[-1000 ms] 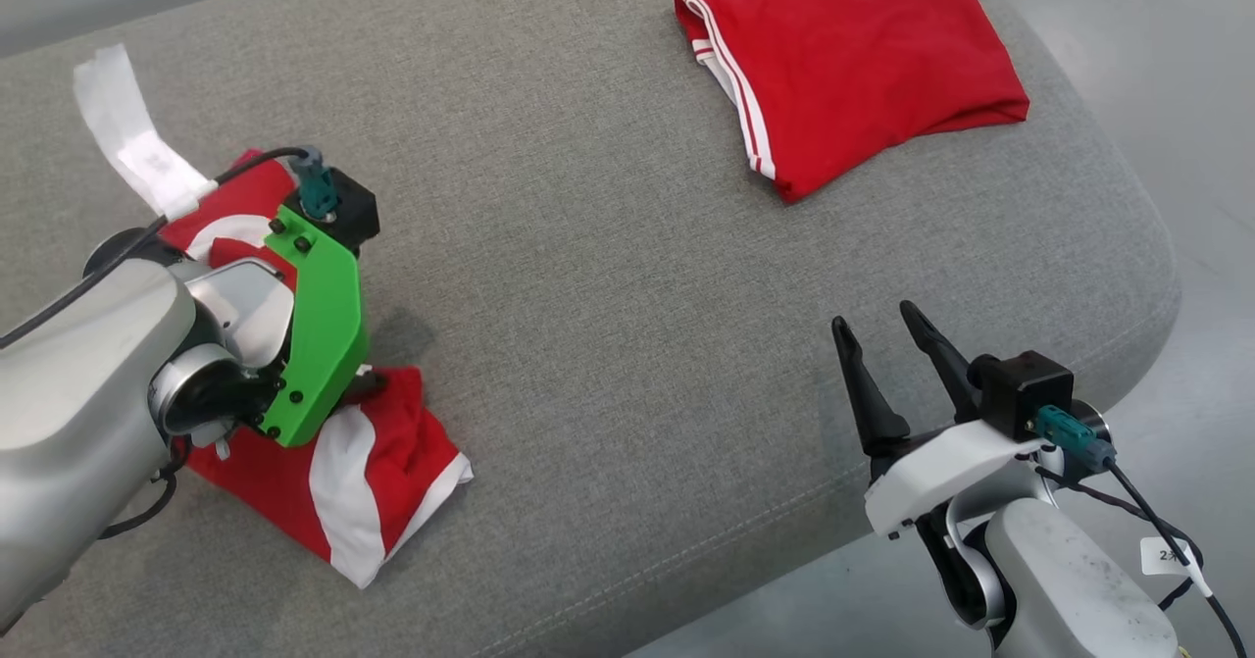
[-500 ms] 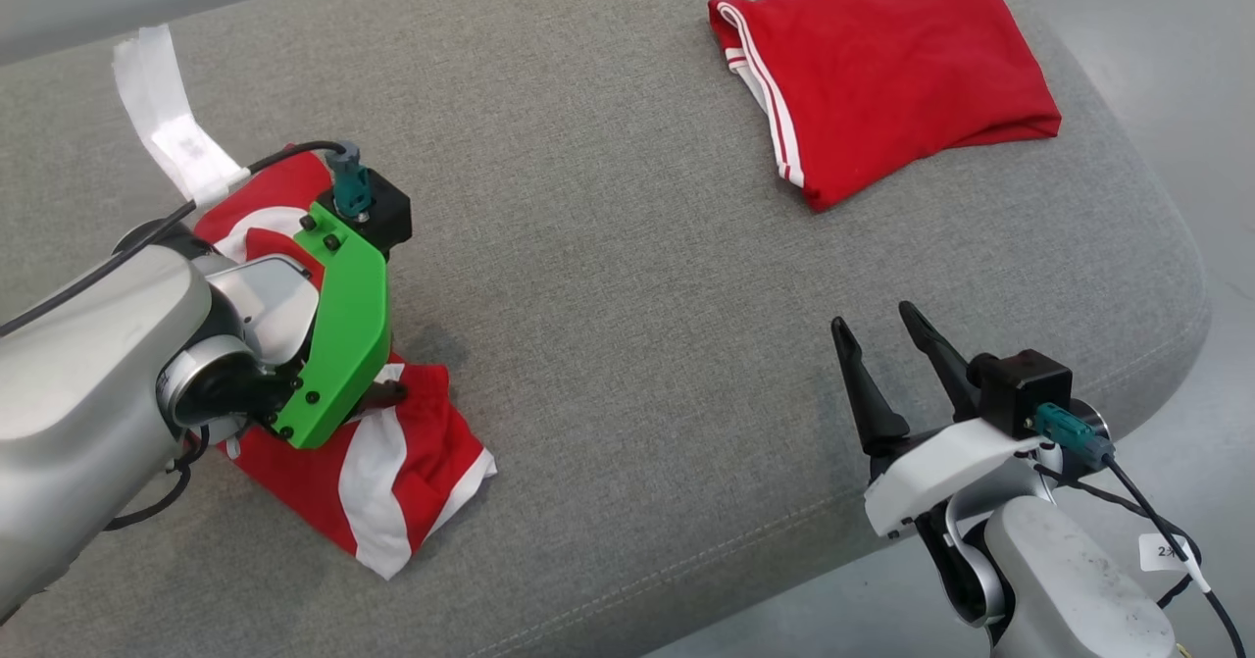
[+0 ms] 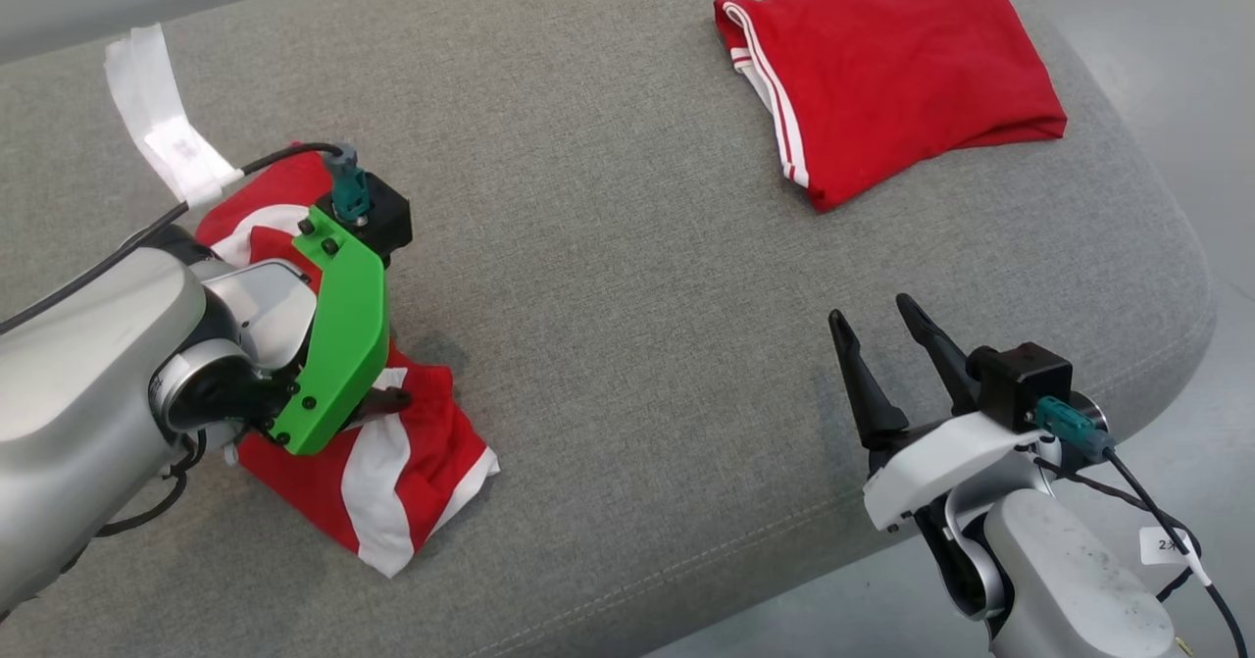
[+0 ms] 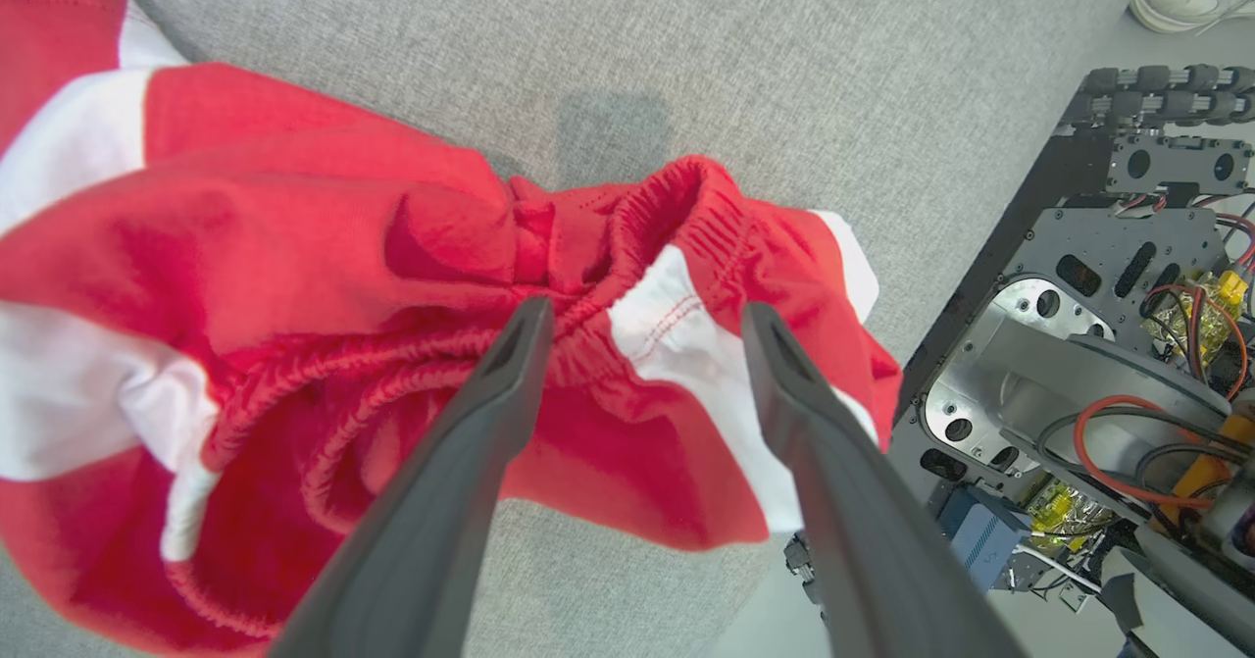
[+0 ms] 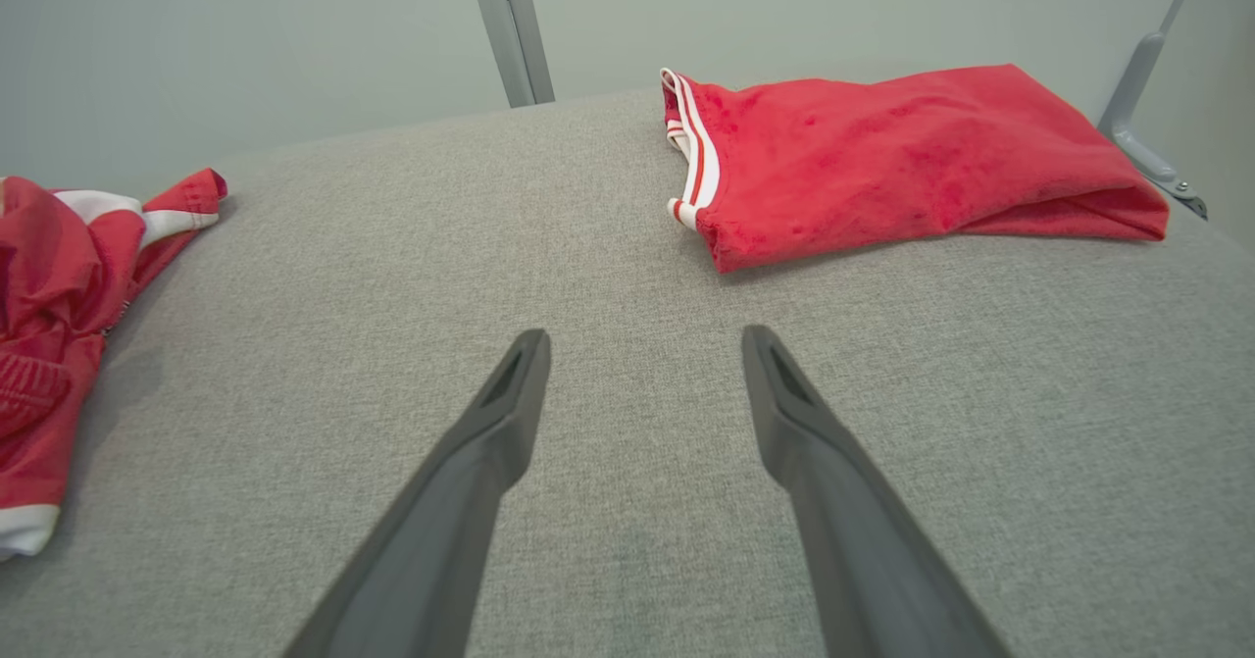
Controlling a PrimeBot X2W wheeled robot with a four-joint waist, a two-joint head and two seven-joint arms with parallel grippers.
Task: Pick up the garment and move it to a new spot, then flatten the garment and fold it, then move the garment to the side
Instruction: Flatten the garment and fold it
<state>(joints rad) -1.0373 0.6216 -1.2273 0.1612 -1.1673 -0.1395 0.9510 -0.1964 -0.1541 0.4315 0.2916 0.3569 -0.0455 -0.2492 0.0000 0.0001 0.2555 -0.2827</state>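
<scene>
My left gripper (image 4: 647, 320) hung with jaws apart over the crumpled garment (image 3: 392, 481) at the head view's lower left, tips by its waistband. Closing there, I judged, might pinch one layer and let the bundle slip. The right gripper (image 3: 873, 313), also spread, sat lower right; a folded red garment (image 3: 882, 79) lay upper right, well apart across the bench (image 3: 627, 295).

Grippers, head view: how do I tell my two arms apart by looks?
The left gripper wears a green bracket; the right gripper a white bracket. Both have long dark tapered fingers, a black camera block with a teal plug and black cable, on silver-grey arms. The left cable carries a white tape flag; the right a small tag.
</scene>
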